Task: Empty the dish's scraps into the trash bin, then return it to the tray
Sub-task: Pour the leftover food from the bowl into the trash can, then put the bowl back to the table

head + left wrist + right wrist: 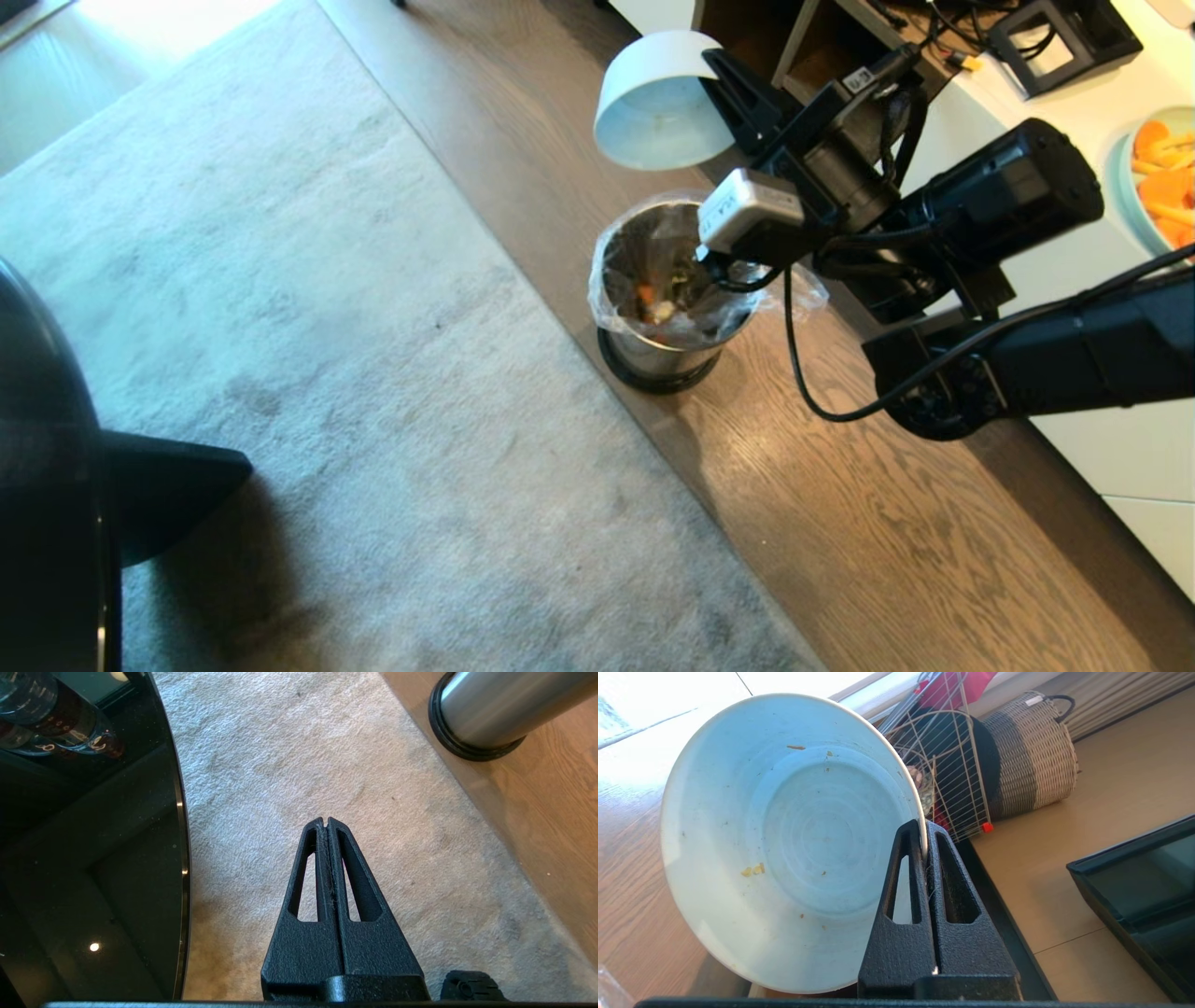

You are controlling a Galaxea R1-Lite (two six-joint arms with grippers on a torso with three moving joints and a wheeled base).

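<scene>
white ceramic, the dish (653,103) is hanging tipped on its side above the trash bin (665,308), the right gripper (724,93) pinching its rim. scraps (653,303) are lying inside the liner. the left gripper (326,823) is hovering clenched, empty, over the carpet (327,765).

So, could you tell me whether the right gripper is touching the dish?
Touching: the right wrist view shows the right gripper shut on the dish, its rim pinched between both fingers.

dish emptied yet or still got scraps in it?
Nearly empty. The dish, tipped on edge in the right gripper, shows only a few stuck crumbs; orange and pale scraps lie in the trash bin.
</scene>
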